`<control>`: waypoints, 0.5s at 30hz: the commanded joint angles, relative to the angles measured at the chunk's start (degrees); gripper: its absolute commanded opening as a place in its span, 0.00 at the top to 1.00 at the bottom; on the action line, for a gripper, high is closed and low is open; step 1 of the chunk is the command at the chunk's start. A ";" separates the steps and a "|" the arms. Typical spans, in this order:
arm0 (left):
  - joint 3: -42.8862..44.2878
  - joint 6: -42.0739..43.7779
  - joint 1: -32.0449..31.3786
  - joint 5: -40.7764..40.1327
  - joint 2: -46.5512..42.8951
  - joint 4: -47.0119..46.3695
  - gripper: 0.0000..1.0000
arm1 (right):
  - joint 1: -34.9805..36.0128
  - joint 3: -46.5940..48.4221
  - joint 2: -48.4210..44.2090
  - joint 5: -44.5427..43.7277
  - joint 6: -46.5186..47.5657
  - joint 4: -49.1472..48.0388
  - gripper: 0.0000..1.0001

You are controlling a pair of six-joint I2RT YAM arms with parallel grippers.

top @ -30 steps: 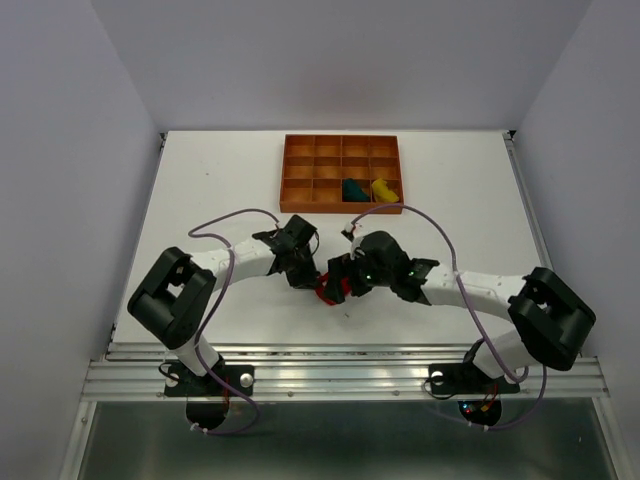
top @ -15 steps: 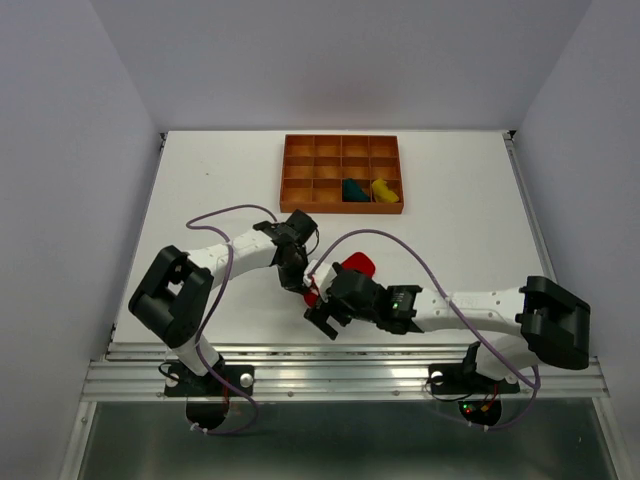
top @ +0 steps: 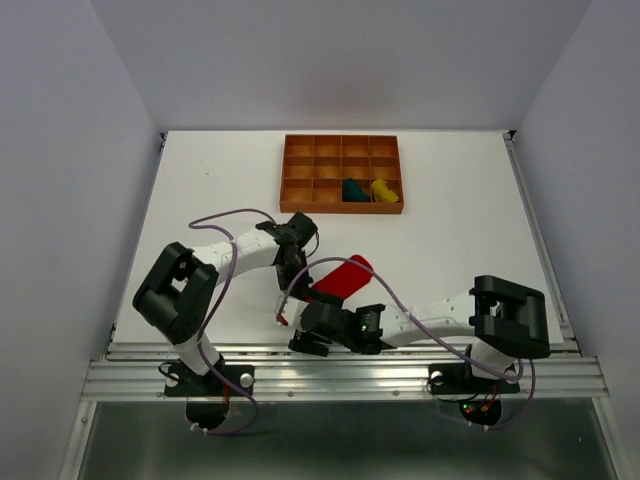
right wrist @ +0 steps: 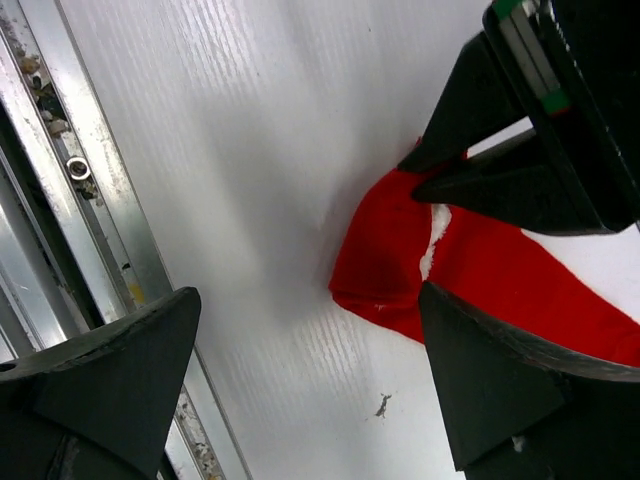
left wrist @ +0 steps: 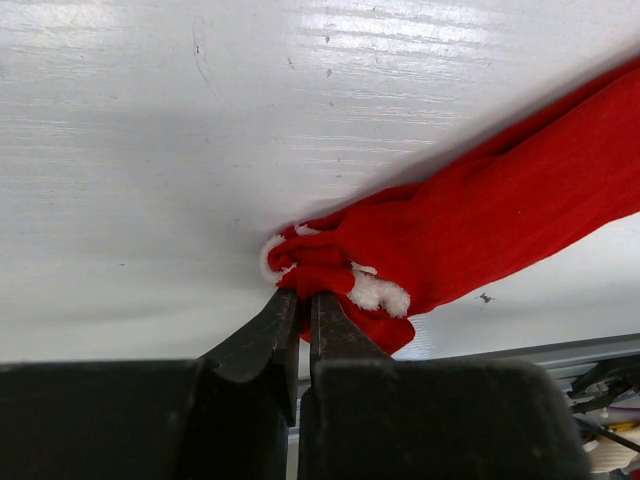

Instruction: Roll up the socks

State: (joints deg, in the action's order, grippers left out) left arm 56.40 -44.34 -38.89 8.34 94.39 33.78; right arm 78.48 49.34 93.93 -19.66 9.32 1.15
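Note:
The red sock (top: 342, 277) lies stretched out on the white table, slanting from near left to far right. My left gripper (top: 301, 287) is shut on its near end, pinching a fold of red fabric with white lining (left wrist: 300, 288). My right gripper (top: 306, 334) is open and empty, just in front of that end, near the table's front edge. In the right wrist view the sock (right wrist: 470, 265) lies between and beyond the spread jaws of the right gripper (right wrist: 308, 330). The dark teal sock (top: 353, 189) and the yellow sock (top: 383, 189) sit bundled in the tray.
The orange-brown gridded tray (top: 312, 170) stands at the back middle of the table. The metal rail of the table's front edge (right wrist: 60, 190) runs close by my right gripper. Purple cables loop over both arms.
My right gripper has stayed open and swung left and toward the front edge. The red sock has stayed stretched out. My left gripper stays shut on its end.

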 commanded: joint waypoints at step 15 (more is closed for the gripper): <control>1.08 0.92 0.05 0.27 0.62 3.14 1.00 | 3.61 6.03 5.82 -8.11 4.83 1.14 0.27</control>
State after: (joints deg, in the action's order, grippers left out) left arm 56.40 -44.34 -38.89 8.80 94.43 34.13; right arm 81.52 53.21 99.20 -26.15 13.39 1.98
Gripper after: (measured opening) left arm 0.146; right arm 0.764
